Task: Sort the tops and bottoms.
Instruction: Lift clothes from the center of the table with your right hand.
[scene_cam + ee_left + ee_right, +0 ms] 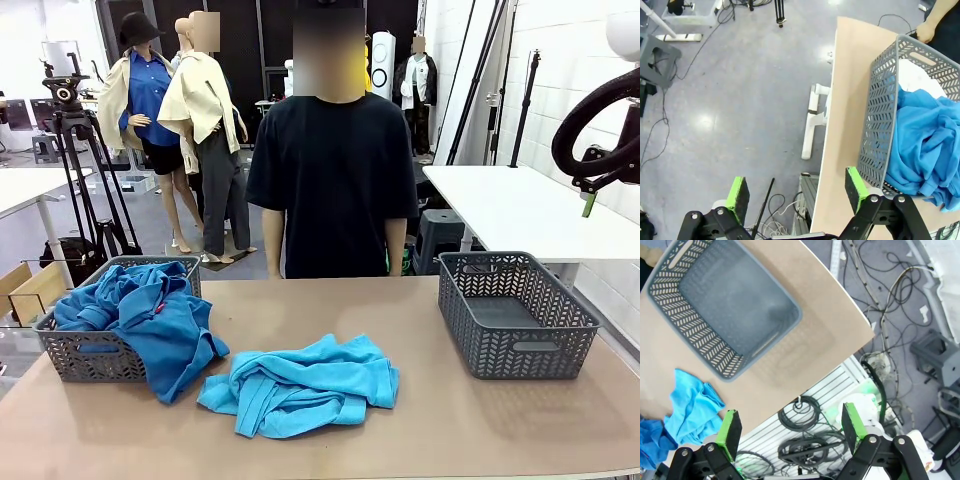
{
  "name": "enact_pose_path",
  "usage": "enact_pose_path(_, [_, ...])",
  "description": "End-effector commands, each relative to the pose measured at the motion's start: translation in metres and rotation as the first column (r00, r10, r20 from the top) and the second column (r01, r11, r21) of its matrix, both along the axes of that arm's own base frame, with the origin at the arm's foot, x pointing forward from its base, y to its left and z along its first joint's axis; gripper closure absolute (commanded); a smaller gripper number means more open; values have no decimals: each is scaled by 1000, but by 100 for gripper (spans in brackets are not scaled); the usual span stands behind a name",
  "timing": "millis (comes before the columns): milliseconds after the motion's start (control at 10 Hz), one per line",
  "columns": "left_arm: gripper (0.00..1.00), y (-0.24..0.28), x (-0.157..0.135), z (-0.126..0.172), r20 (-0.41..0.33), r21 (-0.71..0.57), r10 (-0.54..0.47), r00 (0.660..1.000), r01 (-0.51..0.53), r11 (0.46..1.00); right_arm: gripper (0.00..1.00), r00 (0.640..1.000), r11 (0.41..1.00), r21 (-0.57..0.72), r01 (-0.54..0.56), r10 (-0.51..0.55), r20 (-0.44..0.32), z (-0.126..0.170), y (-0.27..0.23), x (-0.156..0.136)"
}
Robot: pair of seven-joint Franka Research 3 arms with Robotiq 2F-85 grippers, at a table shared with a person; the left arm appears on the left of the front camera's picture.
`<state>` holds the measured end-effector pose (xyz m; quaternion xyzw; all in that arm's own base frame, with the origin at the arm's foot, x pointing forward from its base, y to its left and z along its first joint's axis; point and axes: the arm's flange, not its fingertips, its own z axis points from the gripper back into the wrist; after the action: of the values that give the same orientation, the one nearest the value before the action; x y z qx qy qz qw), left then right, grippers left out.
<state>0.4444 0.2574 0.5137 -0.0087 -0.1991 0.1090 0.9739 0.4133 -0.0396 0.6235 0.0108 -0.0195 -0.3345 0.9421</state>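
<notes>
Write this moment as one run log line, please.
left claw: open, nothing held | right claw: open, nothing held | sky-blue soft shirt: crumpled on table | right grey plastic basket: nothing inside

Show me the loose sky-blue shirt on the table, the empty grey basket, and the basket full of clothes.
sky-blue shirt (305, 385), front view, middle of the crumpled fabric.
empty basket (520, 347), front view, near wall.
full basket (85, 355), front view, front wall.

Lab: tripod (75, 130), floor cables (885, 270)

No readable text or labels, perhaps owing to coarse resolution.
</notes>
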Motion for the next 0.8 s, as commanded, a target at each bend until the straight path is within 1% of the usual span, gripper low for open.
enact_pose_path(0, [0, 3, -2, 0, -5, 8, -3, 1000, 3, 1000, 0, 1000, 1000, 0, 0, 0, 0, 0, 0, 0])
enact_pose_path(100, [0, 3, -2, 0, -5, 8, -3, 1000, 3, 1000, 0, 988, 989, 15, -150, 149, 40, 21, 47, 34])
enact_pose_path(200, [0, 3, -2, 0, -5, 8, -3, 1000, 3, 1000, 0, 957, 960, 21, -279, 276, 88, 41, 91, 61])
enact_pose_path(300, [0, 3, -2, 0, -5, 8, -3, 1000, 3, 1000, 0, 919, 924, 23, -381, 375, 121, 60, 134, 81])
enact_pose_path(400, [0, 3, -2, 0, -5, 8, -3, 1000, 3, 1000, 0, 891, 894, 38, -446, 440, 108, 64, 184, 89])
enact_pose_path(500, [0, 3, -2, 0, -5, 8, -3, 1000, 3, 1000, 0, 855, 858, 25, -514, 509, 98, 51, 240, 84])
enact_pose_path(600, [0, 3, -2, 0, -5, 8, -3, 1000, 3, 1000, 0, 789, 788, 47, -614, 611, 69, 28, 287, 70])
enact_pose_path(700, [0, 3, -2, 0, -5, 8, -3, 1000, 3, 1000, 0, 731, 727, 67, -683, 680, 59, 1, 323, 55])
